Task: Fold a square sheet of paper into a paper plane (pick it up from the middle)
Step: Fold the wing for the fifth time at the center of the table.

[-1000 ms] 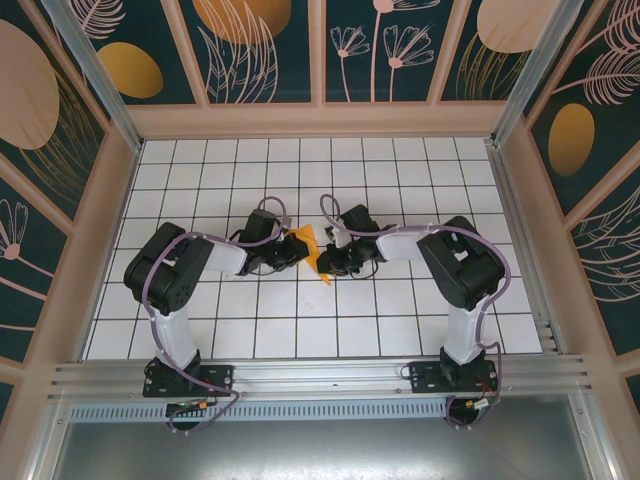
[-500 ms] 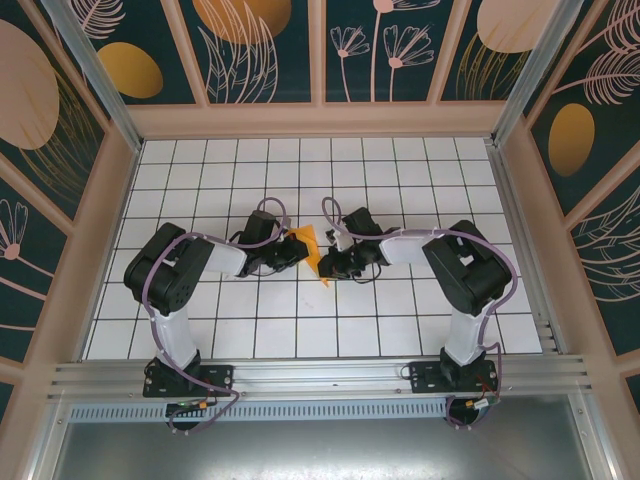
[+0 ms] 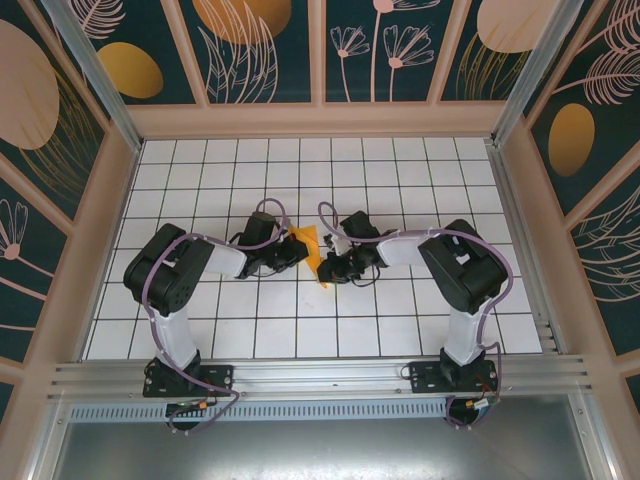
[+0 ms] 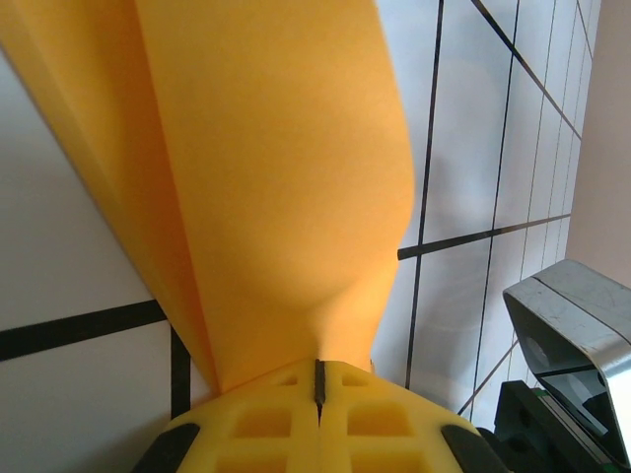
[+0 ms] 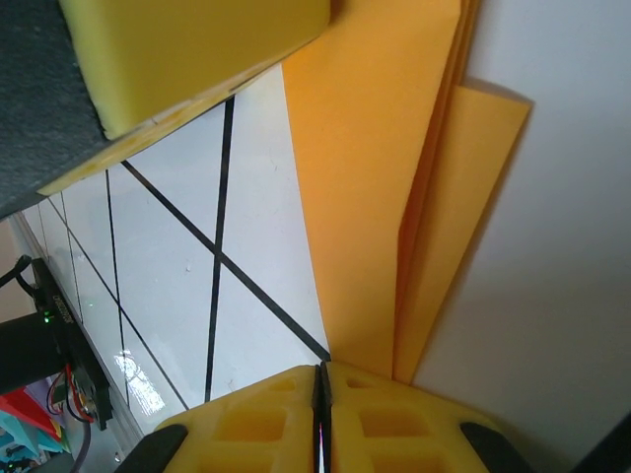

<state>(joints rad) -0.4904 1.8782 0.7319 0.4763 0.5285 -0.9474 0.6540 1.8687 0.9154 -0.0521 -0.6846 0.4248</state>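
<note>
The folded orange paper (image 3: 311, 250) is at the middle of the white grid table (image 3: 400, 180), between the two wrists. From overhead it is only a small creased wedge. The left wrist view shows it as a broad smooth sheet (image 4: 286, 177) rising from the left gripper (image 4: 318, 379), whose pads are pressed together on it. The right wrist view shows stacked layers (image 5: 375, 197) running under the right gripper's closed fingertips, not clamped between them. Both arms reach inward with elbows bent.
</note>
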